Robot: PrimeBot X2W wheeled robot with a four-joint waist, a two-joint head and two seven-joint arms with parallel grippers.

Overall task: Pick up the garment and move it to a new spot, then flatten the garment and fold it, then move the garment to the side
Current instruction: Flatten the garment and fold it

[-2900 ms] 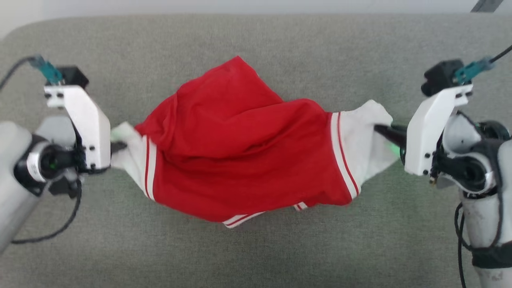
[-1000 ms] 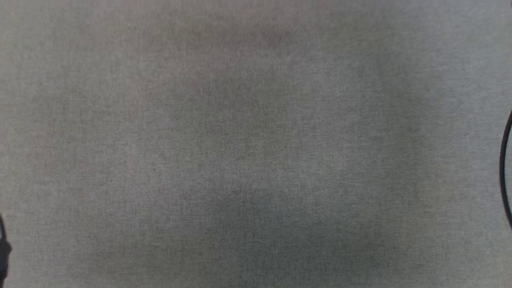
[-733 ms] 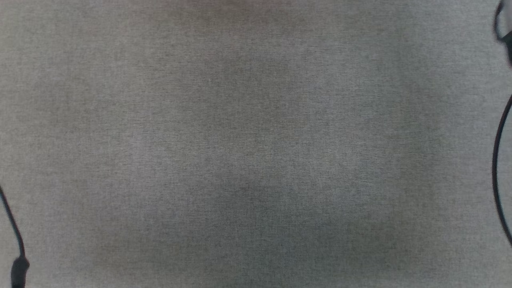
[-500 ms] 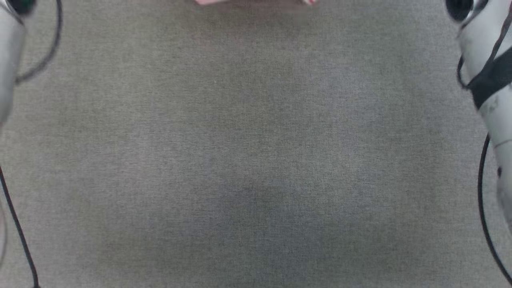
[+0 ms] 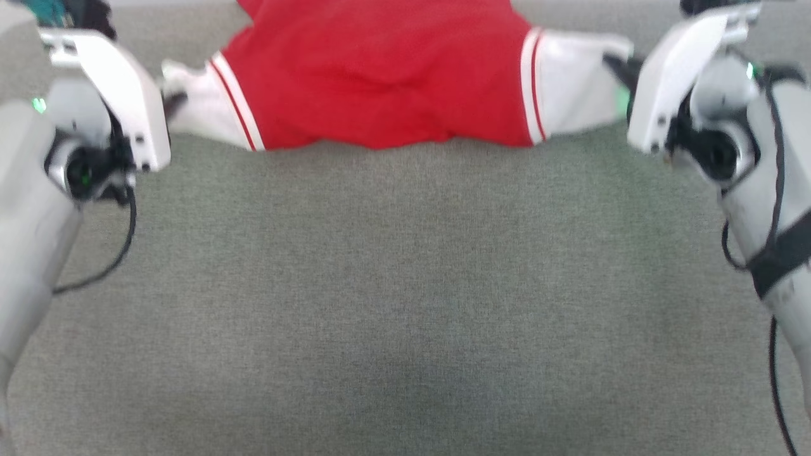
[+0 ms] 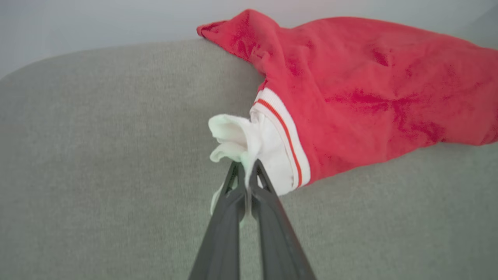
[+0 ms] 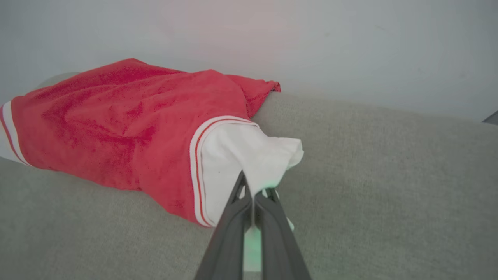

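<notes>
The garment [image 5: 380, 69] is a bright red top with white, striped sleeve ends, stretched out sideways at the far end of the grey fabric surface [image 5: 405, 285]. My left gripper [image 5: 174, 101] is shut on its left white sleeve end, and the left wrist view shows my left gripper [image 6: 245, 169] pinching that white cloth beside the red body of the garment [image 6: 369, 97]. My right gripper [image 5: 614, 63] is shut on the right white sleeve end. In the right wrist view my right gripper [image 7: 255, 186] has the white cloth between its tips, with the garment [image 7: 116, 116] spread to its left. The garment's top part is cut off in the head view.
The grey surface's rounded far edge [image 7: 369, 109] runs right behind the garment, with a pale wall [image 7: 350, 46] beyond it. Black cables [image 5: 120, 247] hang from both forearms. A wide stretch of grey surface lies on the near side of the garment.
The head camera has swung: for the last second it showed bare grey surface, and now the garment and both grippers are at the top. Both grips still hold the sleeve ends.
</notes>
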